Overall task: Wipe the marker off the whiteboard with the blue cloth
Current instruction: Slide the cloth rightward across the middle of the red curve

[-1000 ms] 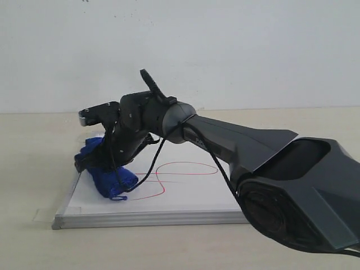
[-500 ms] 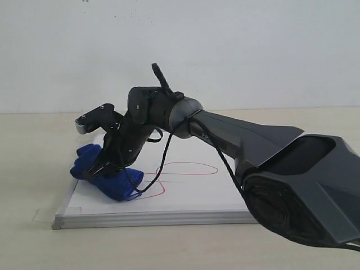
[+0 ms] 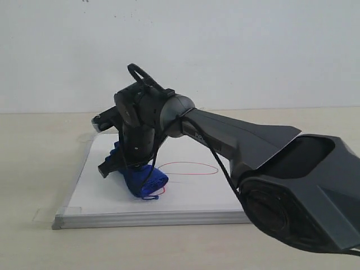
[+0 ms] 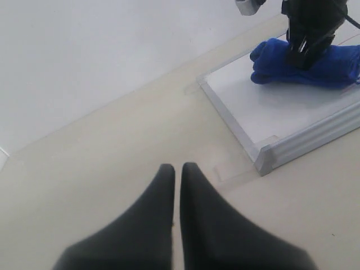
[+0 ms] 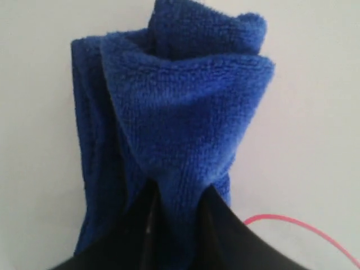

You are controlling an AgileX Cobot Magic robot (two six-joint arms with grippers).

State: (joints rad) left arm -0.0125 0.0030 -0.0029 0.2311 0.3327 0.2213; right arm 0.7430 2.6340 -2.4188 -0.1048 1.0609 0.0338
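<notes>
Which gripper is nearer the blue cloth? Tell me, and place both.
Right. The right gripper is clamped on the blue cloth, which lies on the whiteboard. The left gripper hangs shut over the table, off the board's corner, apart from the cloth.

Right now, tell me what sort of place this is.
Probably a robot test bench rather than a home or office: a bare white wall, a plain beige tabletop, and a whiteboard taped down at its corners.
</notes>
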